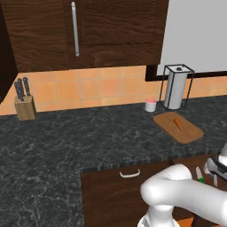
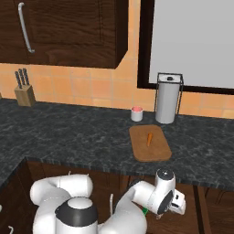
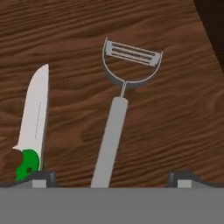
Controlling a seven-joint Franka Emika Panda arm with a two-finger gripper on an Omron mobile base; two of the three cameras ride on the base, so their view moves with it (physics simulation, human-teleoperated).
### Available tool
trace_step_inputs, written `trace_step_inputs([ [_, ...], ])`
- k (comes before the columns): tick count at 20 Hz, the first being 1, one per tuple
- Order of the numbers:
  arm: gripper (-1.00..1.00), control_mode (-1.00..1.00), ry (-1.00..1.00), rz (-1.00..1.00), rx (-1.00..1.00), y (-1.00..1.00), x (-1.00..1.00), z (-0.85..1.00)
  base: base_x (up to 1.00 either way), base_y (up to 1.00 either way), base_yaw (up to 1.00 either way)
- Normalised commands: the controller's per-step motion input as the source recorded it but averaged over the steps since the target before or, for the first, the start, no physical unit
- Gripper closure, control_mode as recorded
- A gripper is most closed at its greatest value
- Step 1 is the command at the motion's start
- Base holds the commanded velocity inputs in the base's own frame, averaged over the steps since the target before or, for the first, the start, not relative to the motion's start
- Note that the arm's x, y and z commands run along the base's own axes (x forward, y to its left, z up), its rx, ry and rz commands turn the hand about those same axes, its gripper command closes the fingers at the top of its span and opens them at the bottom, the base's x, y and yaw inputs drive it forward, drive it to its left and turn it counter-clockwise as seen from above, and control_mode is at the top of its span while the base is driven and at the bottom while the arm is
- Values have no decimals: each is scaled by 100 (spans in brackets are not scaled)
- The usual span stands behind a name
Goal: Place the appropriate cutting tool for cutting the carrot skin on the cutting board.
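Observation:
A peeler (image 3: 114,118) with a grey handle and a Y-shaped bladed head lies on the wooden floor of an open drawer (image 3: 175,109). Left of it lies a knife (image 3: 34,122) with a white blade and a green handle. My gripper (image 3: 112,178) hangs open above them, its fingertips (image 3: 41,177) either side of the peeler's handle and not touching it. Both tools show small at the lower right, knife (image 1: 199,174) and peeler (image 1: 215,179). The light-brown cutting board (image 1: 188,133) lies on the counter with the short orange carrot (image 1: 178,123) on it.
A tan knife block (image 1: 25,106) with dark-handled knives stands at the back left. A paper towel holder (image 1: 176,87) and a pink-white cup (image 1: 150,105) stand behind the board. Dark wall cabinets (image 1: 88,31) hang above. A closed drawer handle (image 1: 130,174) sits under the counter edge.

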Motion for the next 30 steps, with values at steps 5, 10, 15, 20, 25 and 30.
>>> trace_step_inputs([
  [5, -100, -100, 0, -13, 0, -31, 12, -65, 0, 0, 0],
  [10, -100, -100, 0, -6, 0, -9, 1, -54, 0, 0, 0],
  [15, -100, -100, 0, -3, 2, 0, 1, -56, 0, 0, 0],
  [20, 100, -100, 2, 0, 1, -5, -59, -85, 0, 0, 0],
  [25, 100, -100, 1, -3, 0, 0, -61, -79, 0, 0, 0],
  [30, 100, -100, 0, -2, 0, 0, -41, -17, 0, 0, 0],
])
